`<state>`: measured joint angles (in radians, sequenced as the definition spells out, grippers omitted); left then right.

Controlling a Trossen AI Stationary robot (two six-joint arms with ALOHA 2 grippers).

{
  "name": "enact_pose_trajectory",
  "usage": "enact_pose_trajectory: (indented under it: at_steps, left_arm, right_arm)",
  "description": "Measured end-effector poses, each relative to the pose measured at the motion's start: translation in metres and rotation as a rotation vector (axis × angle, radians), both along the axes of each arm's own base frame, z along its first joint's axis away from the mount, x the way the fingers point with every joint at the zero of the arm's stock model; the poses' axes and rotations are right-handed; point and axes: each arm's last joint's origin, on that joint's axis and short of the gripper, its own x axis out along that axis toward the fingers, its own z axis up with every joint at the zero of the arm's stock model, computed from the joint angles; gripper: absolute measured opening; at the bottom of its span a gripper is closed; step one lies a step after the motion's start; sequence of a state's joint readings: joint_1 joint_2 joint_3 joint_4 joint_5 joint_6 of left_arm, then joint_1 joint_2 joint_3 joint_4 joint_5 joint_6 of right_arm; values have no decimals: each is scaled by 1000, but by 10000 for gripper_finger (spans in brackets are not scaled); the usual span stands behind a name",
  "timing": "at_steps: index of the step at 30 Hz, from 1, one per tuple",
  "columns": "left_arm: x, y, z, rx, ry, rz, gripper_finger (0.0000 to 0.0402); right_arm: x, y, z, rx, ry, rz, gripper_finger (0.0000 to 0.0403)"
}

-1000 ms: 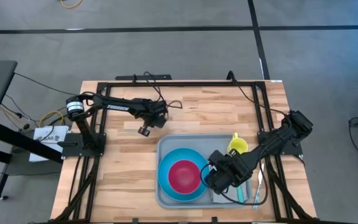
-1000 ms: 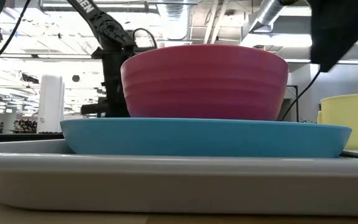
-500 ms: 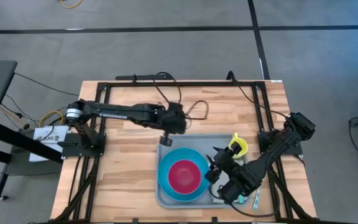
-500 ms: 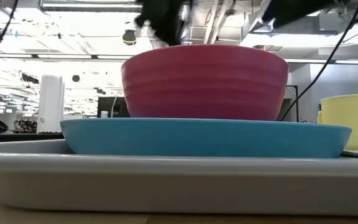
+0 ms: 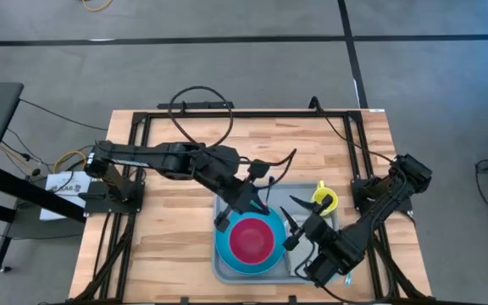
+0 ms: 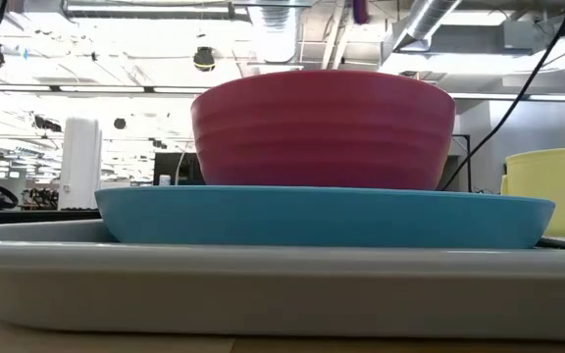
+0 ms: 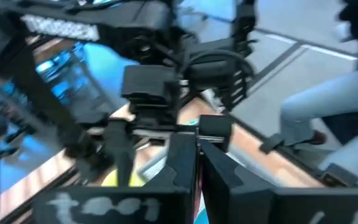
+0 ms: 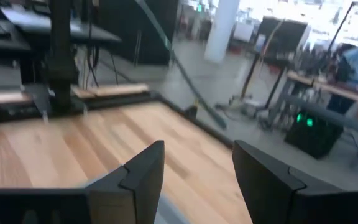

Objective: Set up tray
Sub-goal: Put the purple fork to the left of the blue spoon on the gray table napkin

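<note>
**High view: both grippers hanging over a loaded grey tray**

The left arm is reaching across the wooden table (image 5: 168,229), and the left gripper (image 5: 257,206) is hovering over the far edge of the tray (image 5: 221,273), high above the rim of the round blue plate (image 5: 225,246). In the left wrist view its two dark fingers (image 7: 173,171) are pressing nearly together, with only a thin slit between them and a thin utensil gripped.

The right gripper (image 5: 293,222) is hanging just beside the red bowl (image 5: 251,240), with the yellow cup (image 5: 324,200) a little behind it. In the right wrist view its fingers (image 8: 143,171) are standing well apart, spread wide and empty.

The tray is lying flat on the table directly under both grippers. The blue plate is sitting inside it and the red bowl is resting on the plate; the low view is showing that stack plainly, with the cup at the tray's right end.
</note>
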<state>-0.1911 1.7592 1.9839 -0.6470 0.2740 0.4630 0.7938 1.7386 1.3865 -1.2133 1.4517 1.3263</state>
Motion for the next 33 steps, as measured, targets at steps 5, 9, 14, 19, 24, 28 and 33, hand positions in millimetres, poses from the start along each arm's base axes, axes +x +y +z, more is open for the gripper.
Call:
enact_pose_trajectory:
  at_steps: [5,9,14,19,24,28,33]
  left_arm:
    - [1,-2,-3,-58,5,-133,0]
    - [4,-3,0,-89,-30,-181,0]
    - [4,-4,2,-90,-62,-231,0]
    - [4,-2,2,-108,-44,-208,0]
    - [6,-1,6,-138,-71,-195,0]
    - [7,3,7,-153,-75,-173,0]
    - [8,9,7,-155,-78,-155,0]
  right_arm:
    - [-2,3,1,-19,-25,12,180]
    - [1,5,2,-53,-16,15,180]
    - [4,9,3,-115,11,23,180]
    - [5,10,3,-178,65,31,180]
    - [8,9,3,-212,99,27,180]
    - [13,8,4,-223,107,15,179]
    - [25,6,14,-243,129,-5,178]
